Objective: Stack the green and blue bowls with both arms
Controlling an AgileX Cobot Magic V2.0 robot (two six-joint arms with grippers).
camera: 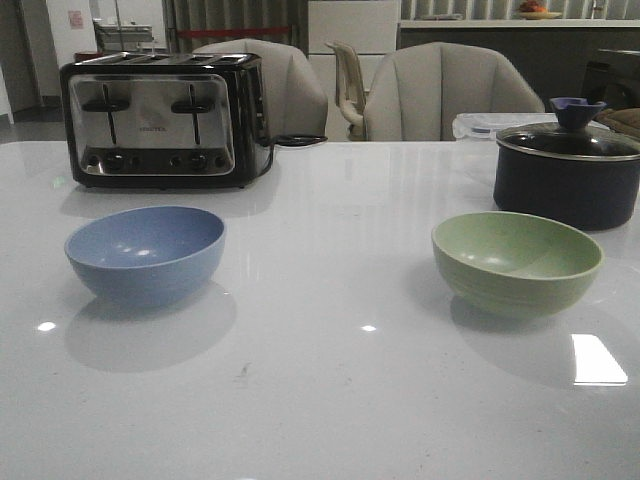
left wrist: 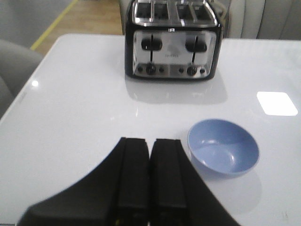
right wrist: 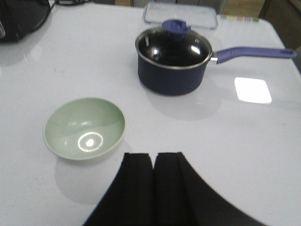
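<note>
The dusty blue bowl (camera: 146,253) sits upright and empty on the left of the white table; the pale green bowl (camera: 517,262) sits upright and empty on the right. Neither arm shows in the front view. In the left wrist view my left gripper (left wrist: 150,140) is shut on nothing, above the table, with the blue bowl (left wrist: 223,147) beside it and apart. The right wrist view has my right gripper (right wrist: 154,154) shut and empty, the green bowl (right wrist: 84,127) a short way off to its side.
A chrome and black toaster (camera: 160,120) stands at the back left. A dark navy lidded pot (camera: 568,172) with a long handle (right wrist: 254,52) stands behind the green bowl, a clear lidded container (right wrist: 181,13) beyond it. Chairs (camera: 445,92) line the table's far edge.
</note>
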